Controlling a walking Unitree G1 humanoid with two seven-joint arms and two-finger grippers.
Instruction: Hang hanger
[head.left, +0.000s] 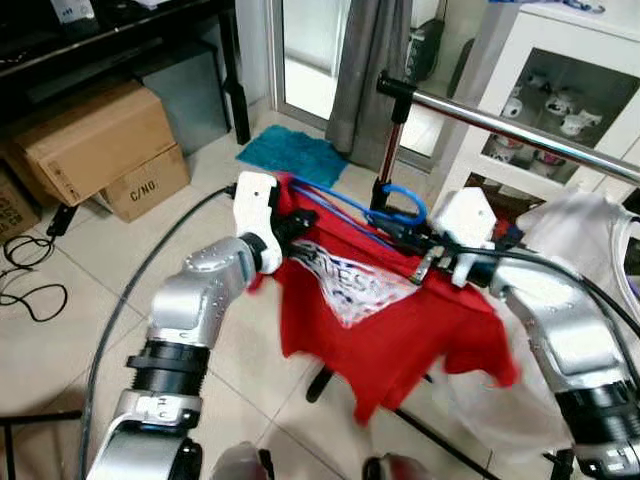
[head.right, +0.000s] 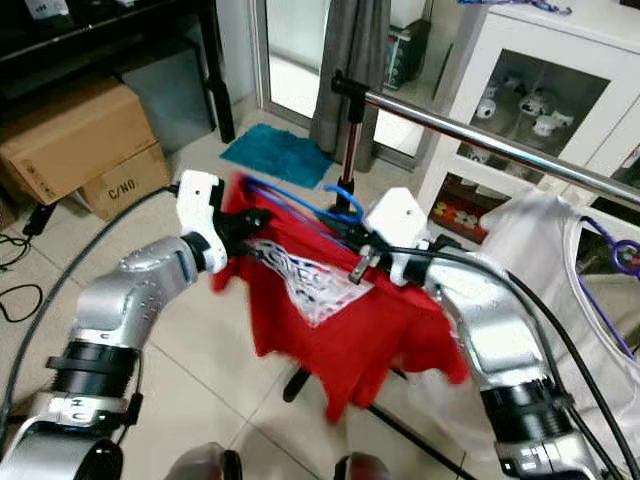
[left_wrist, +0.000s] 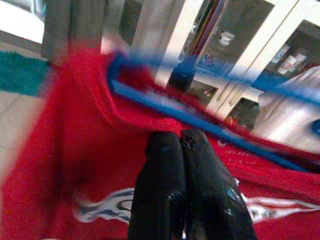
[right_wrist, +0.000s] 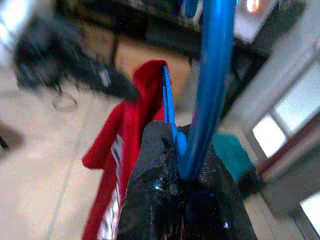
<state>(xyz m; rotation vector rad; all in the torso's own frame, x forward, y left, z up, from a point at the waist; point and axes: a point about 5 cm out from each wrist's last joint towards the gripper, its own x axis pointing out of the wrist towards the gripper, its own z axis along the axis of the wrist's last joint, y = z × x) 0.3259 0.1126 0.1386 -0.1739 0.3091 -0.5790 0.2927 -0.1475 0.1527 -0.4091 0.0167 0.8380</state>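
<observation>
Carrying is the step in hand: right gripper (right_wrist: 182, 160) clamps the blue hanger (head.left: 345, 213) at its hook, left gripper (left_wrist: 182, 145) pinches the red shirt (head.left: 400, 330), below the rail (head.left: 520, 130), so next probably lift the hook over it.

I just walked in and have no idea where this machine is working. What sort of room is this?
Probably a lived-in room of a home, used for drying or storing laundry. A metal clothes rail stands on the tiled floor, a white glass-fronted cabinet holds small ornaments, and cardboard boxes sit under a dark table.
</observation>
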